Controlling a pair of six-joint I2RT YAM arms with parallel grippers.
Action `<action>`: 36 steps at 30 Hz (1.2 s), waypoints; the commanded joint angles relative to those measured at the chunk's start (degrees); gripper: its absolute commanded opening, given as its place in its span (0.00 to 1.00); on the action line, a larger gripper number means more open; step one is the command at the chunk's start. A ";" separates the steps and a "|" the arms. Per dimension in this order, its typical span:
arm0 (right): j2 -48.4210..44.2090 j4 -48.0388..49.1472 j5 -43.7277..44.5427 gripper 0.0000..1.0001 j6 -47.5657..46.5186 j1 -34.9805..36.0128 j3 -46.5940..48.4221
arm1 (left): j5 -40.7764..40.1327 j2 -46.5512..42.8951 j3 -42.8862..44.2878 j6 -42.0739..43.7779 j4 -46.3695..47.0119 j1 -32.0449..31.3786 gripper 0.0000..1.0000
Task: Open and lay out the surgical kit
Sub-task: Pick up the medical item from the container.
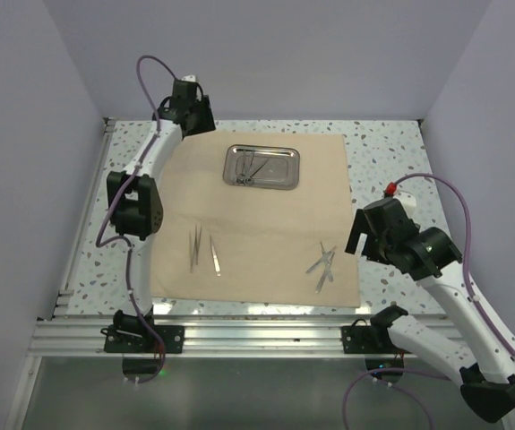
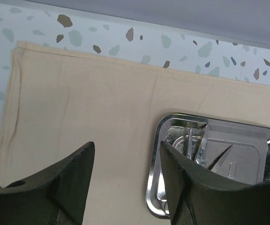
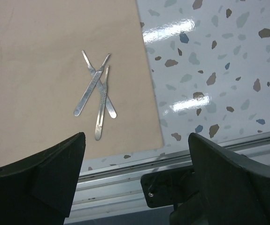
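While the beige cloth wrap (image 1: 266, 219) lay spread flat on the speckled table (image 1: 387, 152), the steel tray (image 1: 282, 170) sat on its far half, a few thin tools (image 1: 250, 167) inside. Three scalpel handles (image 3: 96, 91) lay crossed near the cloth's near right corner. Left gripper (image 2: 126, 145) hung over the cloth beside the tray, fingers partly apart, holding nothing. Right gripper (image 3: 135, 136) stood wide open, empty, above the near right edge.
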 commanded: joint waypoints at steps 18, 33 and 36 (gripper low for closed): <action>0.32 -0.83 0.75 0.96 4.35 -0.05 -2.22 | 3.84 7.00 -1.03 0.20 4.21 -8.26 0.56; 2.51 -1.45 2.07 0.97 1.89 0.03 -1.26 | -4.86 15.97 7.68 2.12 1.14 -11.43 0.52; 3.13 -1.45 2.07 0.97 1.54 -0.05 -0.91 | -8.28 16.50 7.86 4.58 0.17 -12.74 0.50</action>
